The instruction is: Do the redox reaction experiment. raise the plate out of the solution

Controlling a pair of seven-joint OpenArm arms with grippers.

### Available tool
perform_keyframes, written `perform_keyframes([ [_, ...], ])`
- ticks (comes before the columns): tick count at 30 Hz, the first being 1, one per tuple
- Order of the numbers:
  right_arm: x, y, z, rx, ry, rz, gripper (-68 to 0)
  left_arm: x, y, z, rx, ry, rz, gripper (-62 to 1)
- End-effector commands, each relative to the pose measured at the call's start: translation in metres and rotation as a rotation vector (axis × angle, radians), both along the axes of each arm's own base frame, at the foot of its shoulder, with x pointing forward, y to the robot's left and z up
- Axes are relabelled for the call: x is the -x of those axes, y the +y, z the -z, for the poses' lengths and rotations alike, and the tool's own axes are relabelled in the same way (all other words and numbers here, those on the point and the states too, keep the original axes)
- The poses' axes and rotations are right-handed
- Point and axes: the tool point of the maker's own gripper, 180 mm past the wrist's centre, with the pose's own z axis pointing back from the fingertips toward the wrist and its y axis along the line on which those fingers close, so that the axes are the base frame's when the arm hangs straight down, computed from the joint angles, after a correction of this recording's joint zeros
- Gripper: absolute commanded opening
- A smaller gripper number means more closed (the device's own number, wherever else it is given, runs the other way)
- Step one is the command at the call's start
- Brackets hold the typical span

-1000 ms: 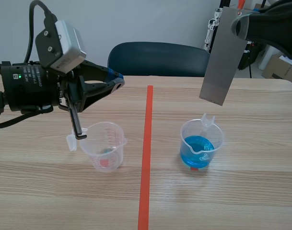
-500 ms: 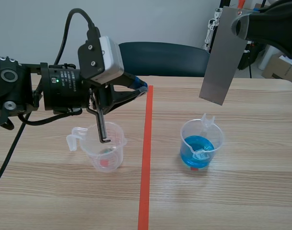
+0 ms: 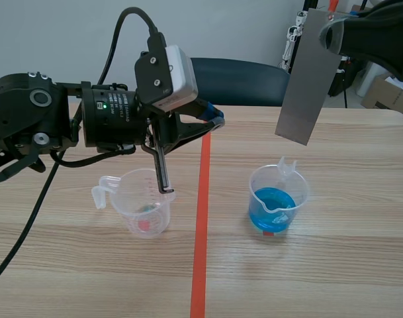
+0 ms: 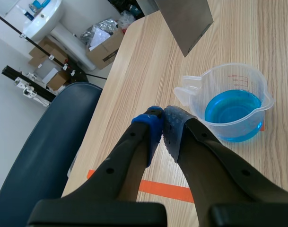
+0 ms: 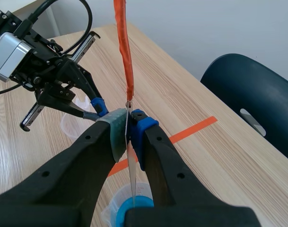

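A pale wood-grain table (image 3: 360, 265) fills the view, with a plain wall behind it, a dark blue chair (image 3: 254, 83) tucked in at the far edge and cardboard boxes (image 3: 386, 96) off at the right. An orange-red tape line (image 3: 201, 232) splits the table down the middle.

The left gripper (image 4: 161, 118) hovers over that line, behind the empty beaker, with its blue pads pressed together on nothing.

The grey metal plate (image 3: 307, 79) is up in the air. The right gripper (image 5: 128, 118) pinches it by the top edge, pads clamped on both faces, and an orange strip (image 5: 122, 42) stands up from that end. The plate hangs down from the fingers, slightly tilted. Its lower edge is clear above and just behind the right-hand beaker, touching neither the rim nor the liquid.

That clear plastic beaker (image 3: 278, 199) sits right of the line, and the bright blue solution (image 3: 272, 209) fills about its lower half. Left of the line stands the empty beaker (image 3: 145, 202), handle pointing outward, with a reddish patch showing through its base.

Both beakers carry red graduation marks, too small to read.
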Motion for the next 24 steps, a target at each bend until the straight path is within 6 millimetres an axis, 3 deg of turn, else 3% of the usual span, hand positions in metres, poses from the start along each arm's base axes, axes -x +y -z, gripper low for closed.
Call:
perform_keyframes([
  [1,-0.0028,0.0016,-0.0153,-0.037,-0.034,0.001,-66.9,-0.0009,-0.0043,-0.0109,0.031,-0.018,0.008,-56.9],
  [24,-0.003,0.0018,-0.0179,-0.049,-0.042,0.001,-66.9,-0.0022,-0.0118,-0.0173,0.049,-0.023,0.021,-56.9],
])
